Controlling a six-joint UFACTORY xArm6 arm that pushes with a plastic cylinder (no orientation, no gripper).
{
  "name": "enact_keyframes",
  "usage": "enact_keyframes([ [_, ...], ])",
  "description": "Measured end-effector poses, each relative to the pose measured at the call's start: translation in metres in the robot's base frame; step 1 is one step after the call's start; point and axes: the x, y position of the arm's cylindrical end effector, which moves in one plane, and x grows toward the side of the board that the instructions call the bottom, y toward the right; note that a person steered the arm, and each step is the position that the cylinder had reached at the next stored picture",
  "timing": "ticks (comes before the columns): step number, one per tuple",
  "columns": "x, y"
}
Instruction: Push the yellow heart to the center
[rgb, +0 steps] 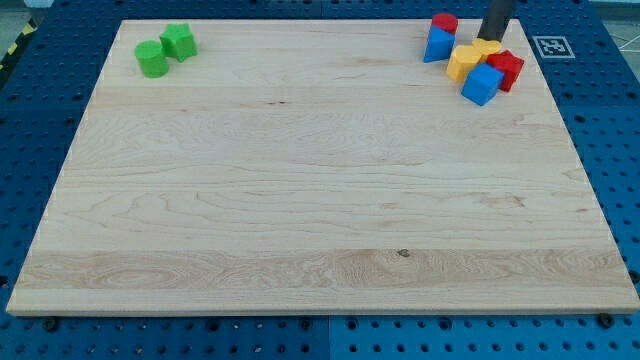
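Pale, honey-toned wooden board (320, 190) with faint horizontal grain, one small dark knot lower centre. Deep blue pegboard (40, 110) all around, dotted with dark holes. Upper left: two bright green blocks (165, 50). Upper right: red cylinder (444, 23), blue block (437, 45), yellow heart (463, 63), second yellow block (487, 48), blue cube (481, 84), red block (508, 68). Dark rod, my tip (492, 39). Black-and-white square marker (550, 46) far upper right.
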Motion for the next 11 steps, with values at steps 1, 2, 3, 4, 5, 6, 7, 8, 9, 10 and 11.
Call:
enact_keyframes([
  [1, 0.013, -0.008],
  [2, 0.028, -0.018],
  [3, 0.040, -0.026],
  [4, 0.048, -0.032],
  [5, 0.028, -0.017],
  [6, 0.050, -0.010],
  [7, 0.054, -0.010],
  [8, 0.059, -0.010],
  [9, 0.077, -0.019],
  [10, 0.092, -0.037],
  [11, 0.101, -0.051],
])
